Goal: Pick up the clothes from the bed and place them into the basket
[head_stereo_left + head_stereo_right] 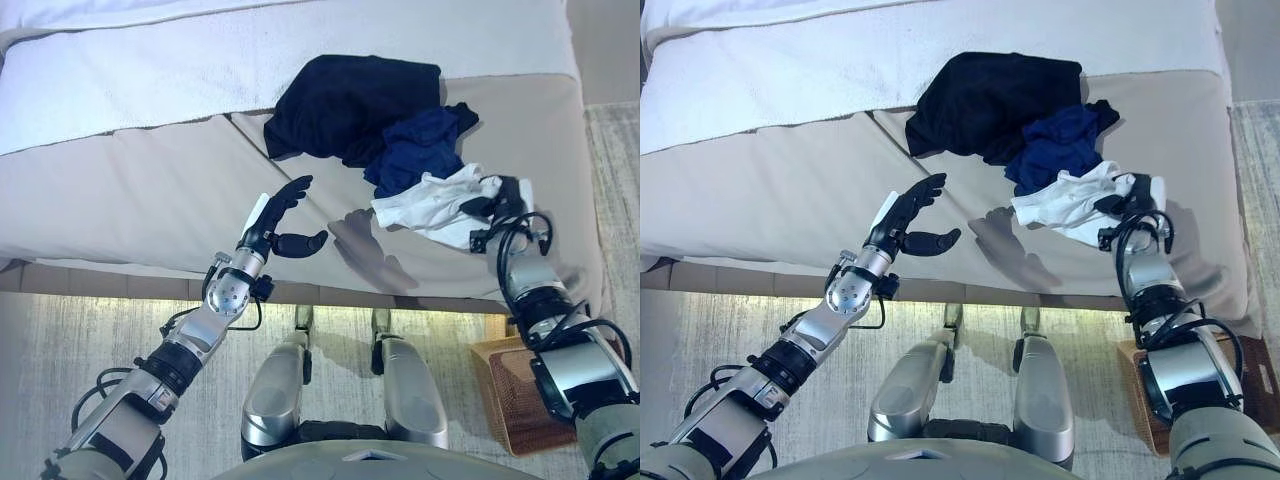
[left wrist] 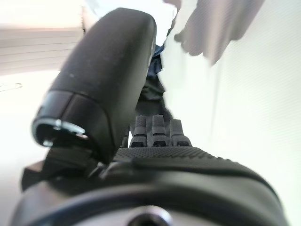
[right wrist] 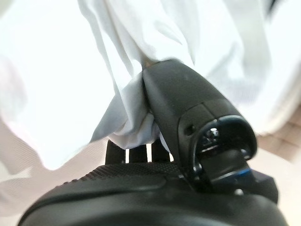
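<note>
Head-camera views, looking down on a bed (image 1: 150, 190) covered in beige fabric with a white blanket (image 1: 150, 70) across its far part; three garments lie together on the bed's right portion, a black garment (image 1: 345, 100) farthest from the robot, a dark blue garment (image 1: 415, 150) partly over its near right edge, and a white garment (image 1: 430, 205) nearest the robot, touching the blue one. Right hand (image 1: 1130, 200): placed at the white garment's right end; the right wrist view shows its thumb (image 3: 188, 99) and fingers (image 3: 136, 153) closed on a bunched fold of the white cloth (image 3: 127, 122), so the hand grips that garment; most of the cloth lies spread on the bed. Left hand (image 1: 280, 215): raised above bare beige cover, to the left of the pile and apart from it, fingers extended and thumb standing out to the side, holding nothing; its shadow falls on the cover between hand and garments; the left wrist view shows the straight fingers (image 2: 157, 134) pointing toward the dark clothes. Basket (image 1: 515, 395): brown wicker, on the floor at the bed's near right corner beside the right arm, partly hidden by that arm; its contents cannot be judged. Floor: pale grey rug (image 1: 60, 340) in front of the bed.
</note>
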{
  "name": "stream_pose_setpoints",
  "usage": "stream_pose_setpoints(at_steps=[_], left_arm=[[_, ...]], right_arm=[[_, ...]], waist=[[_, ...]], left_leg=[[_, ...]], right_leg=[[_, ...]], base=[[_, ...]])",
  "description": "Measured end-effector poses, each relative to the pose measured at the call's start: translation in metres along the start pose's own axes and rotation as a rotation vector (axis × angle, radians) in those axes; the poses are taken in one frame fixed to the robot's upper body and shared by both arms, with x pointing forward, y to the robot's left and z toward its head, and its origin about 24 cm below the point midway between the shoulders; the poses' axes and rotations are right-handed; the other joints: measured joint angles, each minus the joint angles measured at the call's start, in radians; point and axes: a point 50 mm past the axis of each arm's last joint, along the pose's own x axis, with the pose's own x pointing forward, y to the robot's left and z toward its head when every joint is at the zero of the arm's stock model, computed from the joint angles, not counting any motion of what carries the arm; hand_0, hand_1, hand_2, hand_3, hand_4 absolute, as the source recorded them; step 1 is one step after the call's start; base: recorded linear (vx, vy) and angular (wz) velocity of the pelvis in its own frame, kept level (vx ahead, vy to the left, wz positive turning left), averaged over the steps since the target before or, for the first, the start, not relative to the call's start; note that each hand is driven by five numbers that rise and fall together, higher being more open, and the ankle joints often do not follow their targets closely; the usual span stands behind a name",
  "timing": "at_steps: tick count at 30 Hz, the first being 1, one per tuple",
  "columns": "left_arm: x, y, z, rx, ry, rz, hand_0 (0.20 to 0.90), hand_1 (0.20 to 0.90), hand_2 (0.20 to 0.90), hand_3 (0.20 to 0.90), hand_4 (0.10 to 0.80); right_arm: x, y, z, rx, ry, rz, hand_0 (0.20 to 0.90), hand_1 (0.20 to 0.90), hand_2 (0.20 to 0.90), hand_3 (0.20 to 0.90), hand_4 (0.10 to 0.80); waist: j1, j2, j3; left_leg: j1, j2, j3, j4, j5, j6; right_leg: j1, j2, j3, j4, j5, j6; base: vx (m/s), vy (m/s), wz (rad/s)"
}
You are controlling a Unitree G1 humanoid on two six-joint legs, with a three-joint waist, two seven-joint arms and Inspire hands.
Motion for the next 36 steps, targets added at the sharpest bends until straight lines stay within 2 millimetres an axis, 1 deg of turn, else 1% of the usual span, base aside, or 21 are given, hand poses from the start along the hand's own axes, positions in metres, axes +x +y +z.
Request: stream_pose_setpoints(at_steps=[4, 5, 8, 10, 12, 13, 16, 19, 22, 23, 25, 26, 27, 28, 29, 31, 32, 33, 34, 35, 36], left_arm=[[-0.001, 0.006, -0.004, 0.04, 0.028, 0.005, 0.9, 0.9, 0.9, 0.9, 0.8], [-0.002, 0.007, -0.005, 0.045, 0.034, 0.006, 0.9, 0.9, 0.9, 0.9, 0.8], [-0.012, 0.012, -0.016, 0.064, 0.082, 0.01, 0.9, 0.9, 0.9, 0.9, 0.8], [-0.016, 0.009, -0.021, 0.058, 0.099, 0.006, 0.9, 0.9, 0.9, 0.9, 0.8], [-0.018, 0.008, -0.023, 0.056, 0.108, 0.003, 0.9, 0.9, 0.9, 0.9, 0.8], [-0.018, 0.008, -0.023, 0.056, 0.11, 0.003, 0.9, 0.9, 0.9, 0.9, 0.8], [-0.019, 0.008, -0.027, 0.056, 0.126, 0.005, 0.9, 0.9, 0.9, 0.9, 0.8], [-0.022, 0.008, -0.036, 0.072, 0.174, 0.007, 0.9, 0.9, 0.9, 0.9, 0.8], [-0.026, 0.007, -0.048, 0.106, 0.245, -0.004, 0.9, 0.9, 0.9, 0.9, 0.8], [-0.028, 0.007, -0.051, 0.113, 0.264, -0.006, 0.9, 0.9, 0.9, 0.9, 0.8], [-0.033, 0.007, -0.058, 0.122, 0.303, -0.008, 0.9, 0.9, 0.9, 0.9, 0.8], [-0.036, 0.007, -0.061, 0.13, 0.319, -0.011, 0.9, 0.9, 0.9, 0.9, 0.8], [-0.038, 0.007, -0.063, 0.144, 0.33, -0.015, 0.9, 0.9, 0.9, 0.9, 0.8], [-0.039, 0.008, -0.064, 0.156, 0.333, -0.023, 0.9, 0.9, 0.9, 0.9, 0.8], [-0.039, 0.008, -0.064, 0.166, 0.335, -0.028, 0.9, 0.9, 0.9, 0.9, 0.8], [-0.04, 0.012, -0.066, 0.179, 0.353, -0.018, 0.9, 0.9, 0.9, 0.9, 0.8], [-0.04, 0.016, -0.067, 0.19, 0.369, -0.002, 0.9, 0.9, 0.9, 0.9, 0.8], [-0.041, 0.019, -0.068, 0.198, 0.377, 0.003, 0.9, 0.9, 0.9, 0.9, 0.8], [-0.04, 0.023, -0.068, 0.21, 0.39, 0.011, 0.9, 0.9, 0.9, 0.9, 0.8], [-0.04, 0.025, -0.068, 0.208, 0.4, 0.026, 0.9, 0.9, 0.9, 0.9, 0.8], [-0.042, 0.029, -0.07, 0.193, 0.42, 0.057, 0.9, 0.9, 0.9, 0.9, 0.8]], right_arm=[[0.005, -0.03, 0.029, 0.058, -0.098, -0.064, 0.3, 0.3, 0.3, 0.2, 0.1], [0.005, -0.031, 0.031, 0.061, -0.106, -0.068, 0.3, 0.3, 0.3, 0.2, 0.1], [0.004, -0.039, 0.041, 0.116, -0.136, -0.091, 0.3, 0.3, 0.3, 0.2, 0.1], [0.004, -0.047, 0.047, 0.143, -0.157, -0.113, 0.3, 0.3, 0.3, 0.2, 0.1], [0.005, -0.055, 0.055, 0.146, -0.183, -0.139, 0.3, 0.3, 0.3, 0.2, 0.1], [0.006, -0.06, 0.06, 0.156, -0.194, -0.148, 0.3, 0.3, 0.3, 0.2, 0.1], [0.007, -0.075, 0.076, 0.173, -0.236, -0.178, 0.3, 0.3, 0.3, 0.2, 0.1], [0.008, -0.088, 0.092, 0.173, -0.285, -0.207, 0.3, 0.3, 0.3, 0.2, 0.1], [0.008, -0.095, 0.1, 0.173, -0.308, -0.226, 0.3, 0.3, 0.3, 0.2, 0.1], [0.008, -0.095, 0.101, 0.173, -0.31, -0.227, 0.3, 0.3, 0.3, 0.2, 0.1], [0.008, -0.095, 0.099, 0.169, -0.305, -0.227, 0.3, 0.3, 0.3, 0.2, 0.1], [0.008, -0.096, 0.098, 0.168, -0.302, -0.229, 0.3, 0.3, 0.3, 0.2, 0.1], [0.008, -0.097, 0.095, 0.169, -0.296, -0.238, 0.3, 0.3, 0.3, 0.2, 0.1], [0.007, -0.099, 0.094, 0.176, -0.292, -0.249, 0.3, 0.3, 0.3, 0.2, 0.1], [0.007, -0.102, 0.09, 0.187, -0.281, -0.264, 0.3, 0.3, 0.3, 0.2, 0.1], [0.007, -0.101, 0.085, 0.188, -0.259, -0.269, 0.3, 0.3, 0.3, 0.2, 0.1], [0.008, -0.098, 0.084, 0.192, -0.253, -0.263, 0.3, 0.3, 0.3, 0.2, 0.1], [0.008, -0.096, 0.083, 0.195, -0.249, -0.259, 0.3, 0.3, 0.3, 0.2, 0.1], [0.007, -0.095, 0.08, 0.193, -0.242, -0.256, 0.3, 0.3, 0.3, 0.2, 0.1], [0.007, -0.095, 0.076, 0.187, -0.234, -0.257, 0.3, 0.3, 0.3, 0.2, 0.1], [0.006, -0.094, 0.062, 0.168, -0.199, -0.252, 0.3, 0.3, 0.3, 0.2, 0.1]], waist=[[-0.004, -0.013, -0.008], [-0.004, -0.017, -0.013], [-0.02, -0.067, -0.088], [-0.029, -0.081, -0.132], [-0.034, -0.082, -0.162], [-0.035, -0.082, -0.167], [-0.037, -0.082, -0.174], [-0.037, -0.08, -0.176], [-0.034, -0.08, -0.176], [-0.033, -0.081, -0.176], [-0.034, -0.081, -0.176], [-0.037, -0.08, -0.176], [-0.039, -0.081, -0.176], [-0.041, -0.08, -0.176], [-0.048, -0.08, -0.176], [-0.052, -0.08, -0.176], [-0.051, -0.08, -0.176], [-0.049, -0.08, -0.176], [-0.044, -0.082, -0.177], [-0.047, -0.079, -0.179], [-0.036, -0.074, -0.202]], left_leg=[[0.064, 0.003, 0.012, -0.032, 0.0, 0.001], [0.069, 0.004, 0.015, -0.037, 0.0, 0.001], [0.079, 0.011, 0.023, -0.068, 0.0, 0.001], [0.079, 0.012, 0.023, -0.079, 0.0, 0.0], [0.086, 0.012, 0.024, -0.086, 0.0, 0.0], [0.098, 0.01, 0.025, -0.09, 0.0, 0.0], [0.115, 0.003, 0.026, -0.089, 0.0, 0.0], [0.119, -0.001, 0.028, -0.087, 0.0, 0.0], [0.119, -0.007, 0.029, -0.08, -0.001, 0.001], [0.119, -0.016, 0.031, -0.07, -0.004, 0.005], [0.123, -0.022, 0.054, -0.048, -0.017, 0.019], [0.128, -0.022, 0.067, -0.046, -0.025, 0.019], [0.13, -0.022, 0.082, -0.044, -0.032, 0.022], [0.13, -0.024, 0.096, -0.044, -0.038, 0.029], [0.13, -0.024, 0.113, -0.046, -0.041, 0.032], [0.13, -0.016, 0.162, -0.051, -0.044, 0.038], [0.128, -0.005, 0.199, -0.055, -0.046, 0.045], [0.127, 0.008, 0.22, -0.056, -0.05, 0.053], [0.128, 0.017, 0.253, -0.058, -0.055, 0.063], [0.129, 0.025, 0.285, -0.058, -0.054, 0.07], [0.123, 0.038, 0.321, -0.062, -0.056, 0.07]], right_leg=[[0.063, 0.005, 0.017, -0.041, 0.007, 0.007], [0.068, 0.006, 0.018, -0.046, 0.007, 0.008], [0.077, 0.013, 0.022, -0.082, 0.013, 0.011], [0.089, 0.016, 0.021, -0.117, 0.026, 0.015], [0.107, 0.016, 0.022, -0.15, 0.038, 0.013], [0.127, 0.015, 0.022, -0.171, 0.045, 0.019], [0.155, 0.008, 0.021, -0.192, 0.047, 0.021], [0.161, 0.006, 0.026, -0.199, 0.05, 0.021], [0.16, 0.006, 0.04, -0.197, 0.05, 0.022], [0.158, 0.006, 0.047, -0.194, 0.05, 0.022], [0.154, 0.004, 0.074, -0.18, 0.05, 0.022], [0.154, 0.004, 0.082, -0.182, 0.054, 0.029], [0.151, 0.005, 0.096, -0.185, 0.063, 0.042], [0.142, 0.004, 0.105, -0.185, 0.068, 0.049], [0.135, 0.002, 0.104, -0.183, 0.077, 0.063], [0.108, 0.014, 0.089, -0.188, 0.139, 0.068], [0.095, 0.026, 0.085, -0.209, 0.188, 0.075], [0.093, 0.03, 0.075, -0.227, 0.211, 0.076], [0.089, 0.025, 0.042, -0.24, 0.214, 0.064], [0.077, 0.023, -0.017, -0.195, 0.159, 0.025], [0.051, 0.011, -0.079, -0.091, 0.087, -0.001]], base=[[0.098, 0.018, -0.1], [0.107, 0.011, -0.1], [0.067, 0.007, -0.07], [0.0, 0.0, 0.0], [0.046, 0.032, -0.02], [0.067, 0.05, -0.01], [0.03, 0.08, 0.01], [-0.019, 0.118, -0.04], [-0.014, 0.151, -0.08], [-0.014, 0.163, -0.21], [-0.031, 0.087, -0.31], [-0.072, 0.036, -0.4], [-0.121, 0.042, -0.43], [-0.173, 0.045, -0.4], [-0.228, 0.052, -0.38], [-0.269, 0.045, -0.63], [-0.222, 0.015, -0.83], [-0.207, -0.029, -0.91], [-0.156, -0.079, -0.79], [-0.129, -0.13, -0.99], [-0.046, -0.142, -0.85]])
